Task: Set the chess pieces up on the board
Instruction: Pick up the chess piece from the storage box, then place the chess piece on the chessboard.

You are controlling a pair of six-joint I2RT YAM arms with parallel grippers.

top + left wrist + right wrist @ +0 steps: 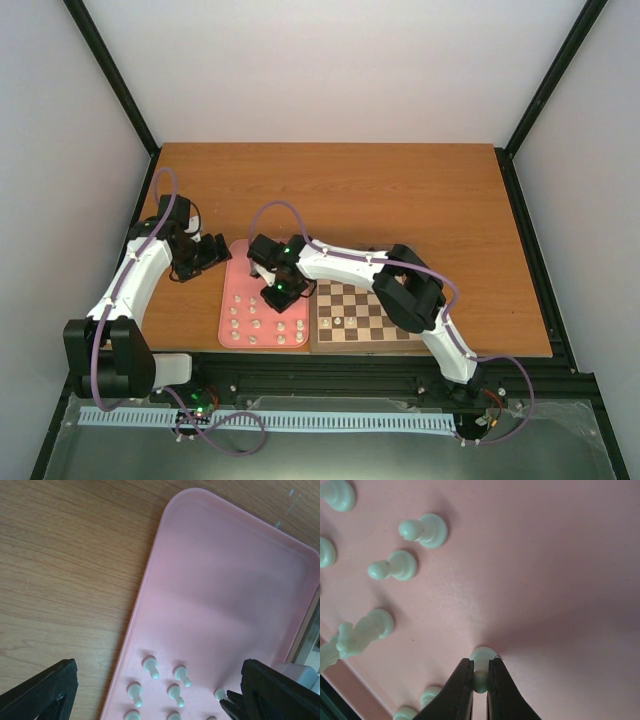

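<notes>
Checking the right hand first: squeezed together on one tiny cream chess pawn, with the pawn's round end poking out just past the black fingertips. Sitting over the plain pink rectangular tray, roughly mid-tray in the overhead view and toward the tray's right side. Can't tell whether that pawn is touching the tray or just off it.

Plenty more small cream chess pieces lined up in rows on the near half of the tray (a few showing up top-left in the right wrist view too, well apart from the gripped one).

Moving on to the square wooden chessboard with its dark brown and cream checks: parked just right of the tray, touching or nearly so, on the orange-brown wooden bench. Spotting at least one pale piece on its left part, too small to name.

As for the left hand: black fingers spread wide apart, hovering by the tray's left edge, looking down on bench and tray both.
</notes>
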